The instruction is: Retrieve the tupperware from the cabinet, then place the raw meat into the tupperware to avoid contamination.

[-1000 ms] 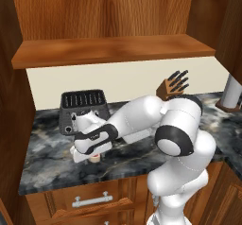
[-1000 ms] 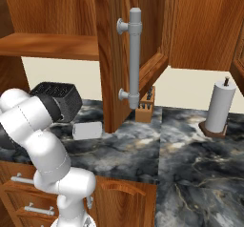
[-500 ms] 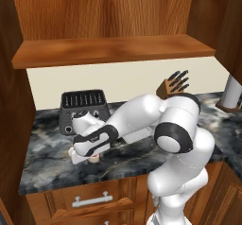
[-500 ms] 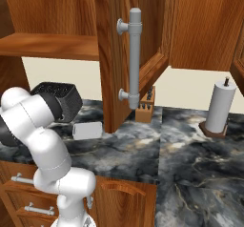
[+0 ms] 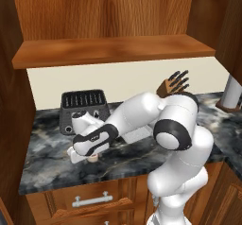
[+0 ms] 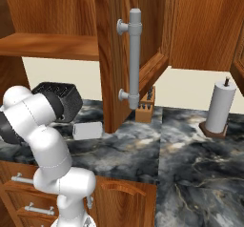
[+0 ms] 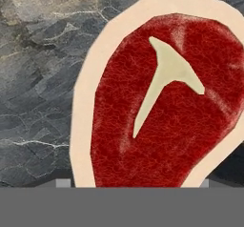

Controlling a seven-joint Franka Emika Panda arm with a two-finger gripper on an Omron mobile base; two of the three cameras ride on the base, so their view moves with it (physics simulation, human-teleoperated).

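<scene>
The raw meat [image 7: 167, 107], a red steak with a tan rim and a white T mark, lies flat on the dark marble counter [image 7: 38, 78], close under the hand. My gripper [image 7: 133, 183] points straight down over it, with a tip pressed against the rim on each side. From the left base view the gripper [image 5: 90, 157] is down at the counter's front left, where a sliver of the meat [image 5: 93, 156] shows. The tupperware [image 6: 88, 130] sits on the counter to the right of the hand, partly hidden behind my forearm [image 5: 138, 135]. The cabinet [image 5: 113, 49] above stands open.
A dark grey toaster [image 5: 84, 108] stands just behind the hand against the wall. The open cabinet door with its silver bar handle [image 6: 135, 59] hangs over the counter's middle. A knife block [image 6: 145, 109] and a paper towel roll [image 6: 220, 109] stand further right. Drawers [image 5: 90, 200] are below.
The jaws have narrowed from wide open onto the sides of the meat. The arm and hand have hardly moved, and the tupperware has stayed in place.
</scene>
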